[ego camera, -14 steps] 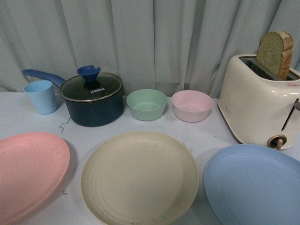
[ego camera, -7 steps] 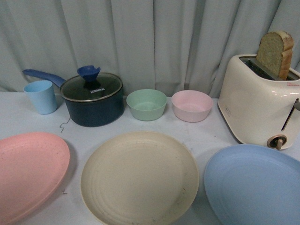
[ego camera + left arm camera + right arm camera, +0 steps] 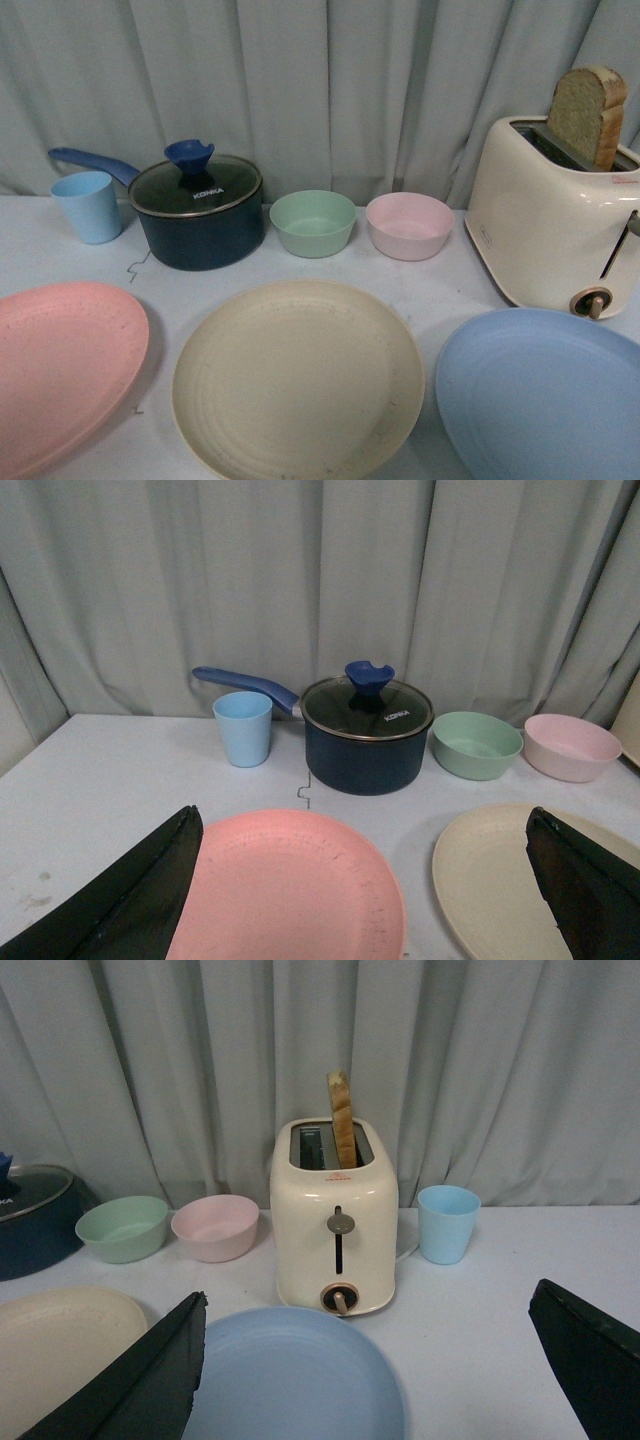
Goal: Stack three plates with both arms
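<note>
Two claws are spread wide and hold nothing. The left claw (image 3: 362, 820) hangs above the pink plate (image 3: 60, 370), and the right claw (image 3: 370, 1295) hangs above the light blue plate (image 3: 545, 395). Neither arm shows in the front view.

All three plates lie flat on the white bench (image 3: 440, 290), side by side in a row at the near edge. The pink one is on the left, the cream plate (image 3: 298, 378) is in the middle, and the blue one is on the right. They sit close together, but none is on top of another. So I think the job is only at its start, and no plate has been picked up yet.

I think the next move is for a claw to go down to the rim of a side plate. It needs to pinch that thin rim, lift the plate, and set it on the cream one. The rims are low and flat, so the pinch has to be neat or the plate may slip.

Farther back stand a green bowl (image 3: 313, 222) and a pink bowl (image 3: 409, 225), just beside each other. Left of them is a dark blue pot (image 3: 197, 212) with a glass lid, and then a small blue cup (image 3: 88, 206). On the right is a cream toaster (image 3: 550, 225) with a slice of bread (image 3: 585, 115) sticking up. A second blue cup (image 3: 447, 1223) stands past the toaster. A grey curtain (image 3: 300, 90) hangs behind it all
</note>
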